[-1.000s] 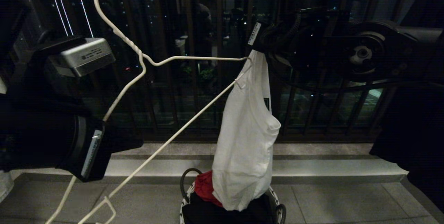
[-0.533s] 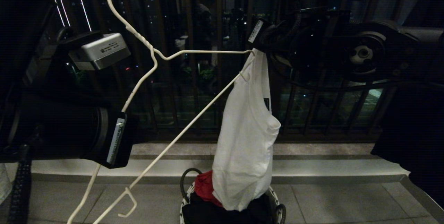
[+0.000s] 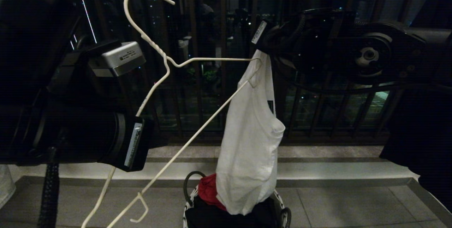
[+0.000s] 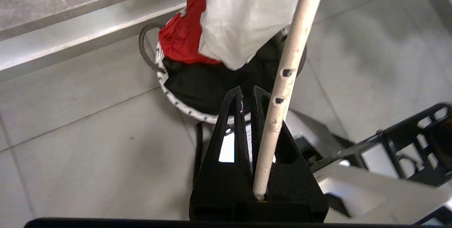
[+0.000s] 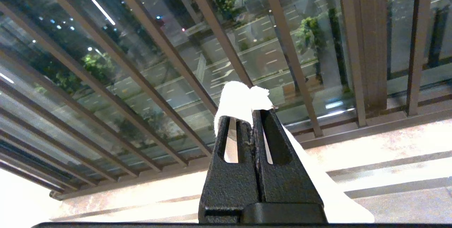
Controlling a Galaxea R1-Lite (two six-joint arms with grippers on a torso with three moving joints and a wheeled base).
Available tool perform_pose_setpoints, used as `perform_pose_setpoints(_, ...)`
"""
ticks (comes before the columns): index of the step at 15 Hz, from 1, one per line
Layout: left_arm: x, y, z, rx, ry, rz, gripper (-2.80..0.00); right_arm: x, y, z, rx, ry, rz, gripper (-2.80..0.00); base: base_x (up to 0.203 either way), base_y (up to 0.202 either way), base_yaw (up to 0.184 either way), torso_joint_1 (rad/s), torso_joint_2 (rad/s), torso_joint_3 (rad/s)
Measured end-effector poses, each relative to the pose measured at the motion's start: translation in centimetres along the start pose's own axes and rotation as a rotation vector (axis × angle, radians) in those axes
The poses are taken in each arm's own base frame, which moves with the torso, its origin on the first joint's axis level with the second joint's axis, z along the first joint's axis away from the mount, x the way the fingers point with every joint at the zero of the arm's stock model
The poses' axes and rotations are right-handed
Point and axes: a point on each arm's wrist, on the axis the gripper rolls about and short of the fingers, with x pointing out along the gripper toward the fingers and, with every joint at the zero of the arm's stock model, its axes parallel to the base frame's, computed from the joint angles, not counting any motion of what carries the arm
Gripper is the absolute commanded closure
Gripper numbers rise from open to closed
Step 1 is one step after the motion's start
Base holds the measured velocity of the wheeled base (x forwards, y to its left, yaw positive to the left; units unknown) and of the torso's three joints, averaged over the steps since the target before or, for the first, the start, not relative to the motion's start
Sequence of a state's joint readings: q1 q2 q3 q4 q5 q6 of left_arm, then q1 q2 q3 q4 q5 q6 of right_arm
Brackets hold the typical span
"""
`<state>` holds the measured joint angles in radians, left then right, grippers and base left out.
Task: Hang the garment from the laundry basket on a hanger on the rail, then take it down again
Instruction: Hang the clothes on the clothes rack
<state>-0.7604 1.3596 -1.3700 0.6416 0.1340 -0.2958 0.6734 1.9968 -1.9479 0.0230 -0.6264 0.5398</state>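
Your left hand (image 4: 247, 92) is clamped on the thin white wire hanger (image 3: 197, 59); your right hand (image 5: 251, 115) pinches the white cotton T-shirt (image 3: 249, 150), hanging above the small round laundry basket (image 4: 176, 102).

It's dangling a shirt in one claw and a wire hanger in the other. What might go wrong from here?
The right gripper pinches only a small fold of the T-shirt, so a tug could pull it free, dropping it into the laundry basket below. The left gripper holds the hanger by one thin wire arm, so it may twist or slide. The hanger's end notch sits against the cloth and might snag rather than enter the neck.
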Motion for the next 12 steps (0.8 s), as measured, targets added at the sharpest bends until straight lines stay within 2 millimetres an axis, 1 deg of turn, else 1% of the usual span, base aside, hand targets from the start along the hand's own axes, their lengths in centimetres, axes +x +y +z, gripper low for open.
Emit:
perform_pose_setpoints(7,0.9,-0.3,0.3,-0.027,-0.009,0.002,0.00,-0.4,0.5,-0.4,-0.001,0.012,0.015,0.00,0.000,0.000,0.000,0.000,0.00,0.000)
perform_pose_setpoints(9,1.3,-0.3,0.4,-0.030,-0.025,0.044,0.00,-0.6,0.7,-0.6,-0.003,0.018,0.019,0.00,0.000,0.000,0.000,0.000,0.00,0.000)
perform_pose_setpoints(12,2.6,-0.6,0.4,-0.025,-0.088,0.143,0.00,-0.9,0.9,-1.1,-0.017,0.040,0.022,0.00,0.000,0.000,0.000,0.000,0.00,0.000)
